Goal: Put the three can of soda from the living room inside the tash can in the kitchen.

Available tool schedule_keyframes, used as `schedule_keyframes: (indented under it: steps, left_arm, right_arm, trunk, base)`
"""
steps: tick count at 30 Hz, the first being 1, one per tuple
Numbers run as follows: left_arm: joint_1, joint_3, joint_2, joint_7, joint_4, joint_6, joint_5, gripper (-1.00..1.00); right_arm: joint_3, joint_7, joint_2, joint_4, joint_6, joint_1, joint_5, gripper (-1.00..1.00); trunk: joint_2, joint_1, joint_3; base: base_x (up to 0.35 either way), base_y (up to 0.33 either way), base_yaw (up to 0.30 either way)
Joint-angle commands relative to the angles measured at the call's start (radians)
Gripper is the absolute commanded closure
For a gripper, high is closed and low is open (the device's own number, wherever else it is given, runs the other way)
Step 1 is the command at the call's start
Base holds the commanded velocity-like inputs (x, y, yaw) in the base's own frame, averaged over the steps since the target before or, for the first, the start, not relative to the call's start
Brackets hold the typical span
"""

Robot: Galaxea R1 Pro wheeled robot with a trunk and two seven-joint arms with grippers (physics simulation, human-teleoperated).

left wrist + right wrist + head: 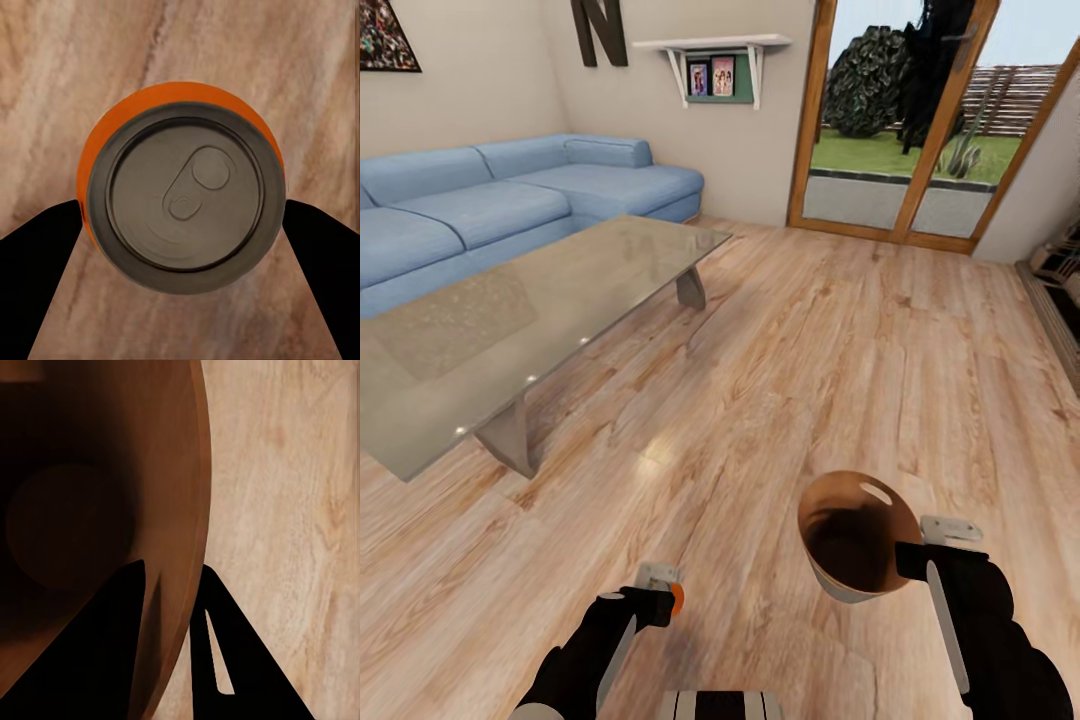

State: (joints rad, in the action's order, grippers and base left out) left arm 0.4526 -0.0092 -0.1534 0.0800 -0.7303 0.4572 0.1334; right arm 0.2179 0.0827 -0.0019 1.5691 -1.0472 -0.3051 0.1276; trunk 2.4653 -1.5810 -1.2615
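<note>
A bright orange can of soda (677,599) is held low over the wood floor, and my left gripper (660,592) is shut on it. In the left wrist view its dark grey top (184,196) sits between two black fingers (45,251). The trash can (855,535) hangs tilted with its glossy copper inside facing me, its handle cutout at the far rim. My right gripper (920,556) is shut on its near rim. In the right wrist view the fingers (112,645) straddle the copper wall (150,472). The other orange can and the dark blue can are out of view.
A low glass table (510,330) stands ahead on the left, with the long blue sofa (480,210) behind it. Wood-framed glass doors (900,120) are at the back right. A dark hearth edge (1060,300) runs along the right. Light plank floor (810,350) lies between.
</note>
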Motion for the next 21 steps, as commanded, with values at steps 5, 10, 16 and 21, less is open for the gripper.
schedule_keyframes:
  steps: [5, 10, 16, 21]
  left_arm:
    - [0.0, 0.0, 0.0, 0.0, 0.0, 0.0, 0.001, 1.0]
    - [0.0, 0.0, 0.0, 0.0, 0.0, 0.0, 0.0, 1.0]
    - [0.0, 0.0, 0.0, 0.0, -0.001, 0.0, 0.0, 1.0]
    - [0.0, 0.0, 0.0, 0.0, -0.001, 0.0, 0.001, 1.0]
  right_arm:
    - [0.0, -0.001, 0.0, 0.0, 0.0, 0.0, -0.003, 1.0]
    - [0.0, -0.001, 0.0, 0.0, 0.0, 0.0, -0.003, 1.0]
    - [0.0, -0.001, -0.001, 0.0, 0.0, 0.0, -0.003, 1.0]
    - [0.0, -0.001, -0.001, 0.0, 0.0, 0.0, -0.003, 1.0]
  trunk:
    - [-0.035, 0.019, 0.024]
    - [-0.07, 0.039, 0.048]
    - [-0.077, 0.042, 0.06]
    - [-0.077, 0.042, 0.069]
  base:
    - [0.0, 0.0, 0.0]
    - [0.0, 0.0, 0.0]
    - [0.0, 0.0, 0.0]
    - [0.0, 0.0, 0.0]
